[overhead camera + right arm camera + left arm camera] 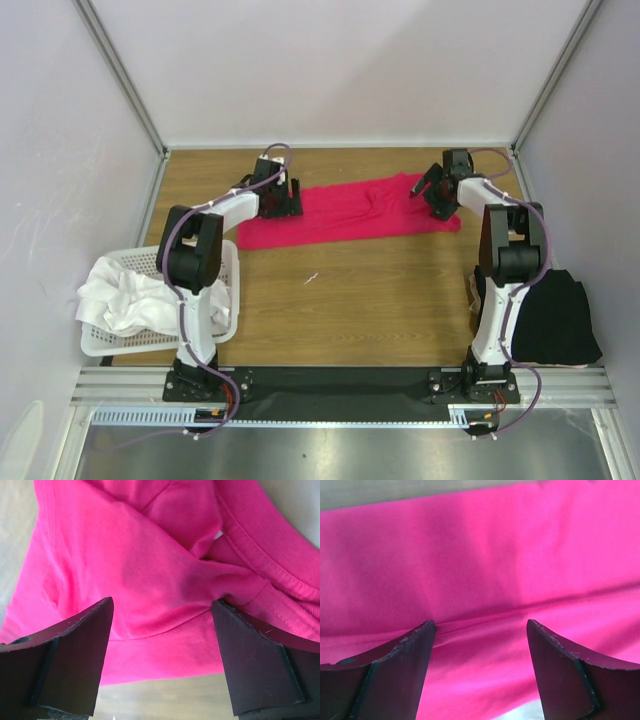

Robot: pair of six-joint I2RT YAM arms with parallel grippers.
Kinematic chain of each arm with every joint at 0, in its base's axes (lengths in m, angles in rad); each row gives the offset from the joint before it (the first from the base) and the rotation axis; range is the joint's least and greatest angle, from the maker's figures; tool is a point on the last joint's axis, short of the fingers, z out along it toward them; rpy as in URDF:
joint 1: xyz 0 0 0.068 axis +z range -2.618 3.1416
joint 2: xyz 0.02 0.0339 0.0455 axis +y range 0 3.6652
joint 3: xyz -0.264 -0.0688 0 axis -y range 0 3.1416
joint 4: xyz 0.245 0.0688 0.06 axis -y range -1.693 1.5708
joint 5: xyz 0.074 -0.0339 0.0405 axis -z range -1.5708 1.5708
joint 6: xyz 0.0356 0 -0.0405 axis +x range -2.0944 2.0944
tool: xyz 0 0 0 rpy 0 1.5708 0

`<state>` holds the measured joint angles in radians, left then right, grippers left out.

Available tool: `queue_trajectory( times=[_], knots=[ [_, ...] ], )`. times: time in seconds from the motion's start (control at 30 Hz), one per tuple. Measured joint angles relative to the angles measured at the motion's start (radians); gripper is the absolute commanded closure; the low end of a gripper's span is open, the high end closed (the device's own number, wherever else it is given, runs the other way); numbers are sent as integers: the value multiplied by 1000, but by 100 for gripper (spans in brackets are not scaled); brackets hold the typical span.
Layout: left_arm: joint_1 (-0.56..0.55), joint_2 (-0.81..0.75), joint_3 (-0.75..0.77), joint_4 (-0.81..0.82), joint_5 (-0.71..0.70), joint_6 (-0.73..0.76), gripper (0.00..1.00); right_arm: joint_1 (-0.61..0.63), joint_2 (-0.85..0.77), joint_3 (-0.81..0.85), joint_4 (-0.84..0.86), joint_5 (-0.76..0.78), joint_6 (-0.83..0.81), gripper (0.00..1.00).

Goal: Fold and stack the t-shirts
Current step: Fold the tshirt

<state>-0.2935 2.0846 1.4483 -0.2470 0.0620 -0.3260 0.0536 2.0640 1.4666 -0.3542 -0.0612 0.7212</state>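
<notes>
**Both tools open over the ends of the pink shirt, nothing gripped yet**

My left tool (480, 626) stands wide open with its jaws pointing down at the crimson-pink soft-fabric t-shirt (350, 212). A long crease in the cloth runs across the gap between them. It holds nothing, and I cannot tell whether the tips touch the fabric.

My right tool (162, 607) is just as wide open and just as empty. It sits over the other end of the shirt, where the cloth is bunched into folds and the ribbed neckband (270, 565) curves past its right jaw.

I judge the two are placed this way so each can pinch one end and carry the shirt over as a single flat fold.

The shirt lies stretched as a long band across the far half of the brown wooden worktop (350, 300), between my two tools.

A black t-shirt (560, 315) lies near my right base, perhaps the start of the stack. Crumpled white t-shirts (125, 295) wait in the white perforated plastic basket (228, 262) by my left arm, not yet folded.
</notes>
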Motion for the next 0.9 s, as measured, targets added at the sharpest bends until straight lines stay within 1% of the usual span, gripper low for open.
queue_trajectory(
  times=[0.1, 0.23, 0.4, 0.5, 0.53, 0.63, 0.73, 0.9],
  knots=[
    [-27, -45, -57, -14, -26, -35, 20, -11, 87, 128, -6, 3, -34, 15],
    [-107, -132, -163, -58, -40, -87, 22, -11, 190, 280, -8, 13, -83, 15],
    [-280, -241, -290, -114, -30, -119, 23, 0, 286, 425, -4, 19, -139, 15],
    [-370, -282, -342, -122, -7, -139, 24, 14, 323, 481, 0, 19, -164, 15],
    [-425, -291, -355, -122, -5, -144, 24, 22, 336, 499, 3, 19, -172, 15],
    [-505, -298, -364, -123, 15, -167, 24, 48, 364, 534, 24, 19, -184, 15],
    [-568, -297, -362, -126, 48, -173, 25, 84, 384, 557, 50, 19, -191, 16],
    [-642, -287, -357, -113, 125, -173, 26, 151, 418, 592, 83, 14, -196, 16]
  ],
)
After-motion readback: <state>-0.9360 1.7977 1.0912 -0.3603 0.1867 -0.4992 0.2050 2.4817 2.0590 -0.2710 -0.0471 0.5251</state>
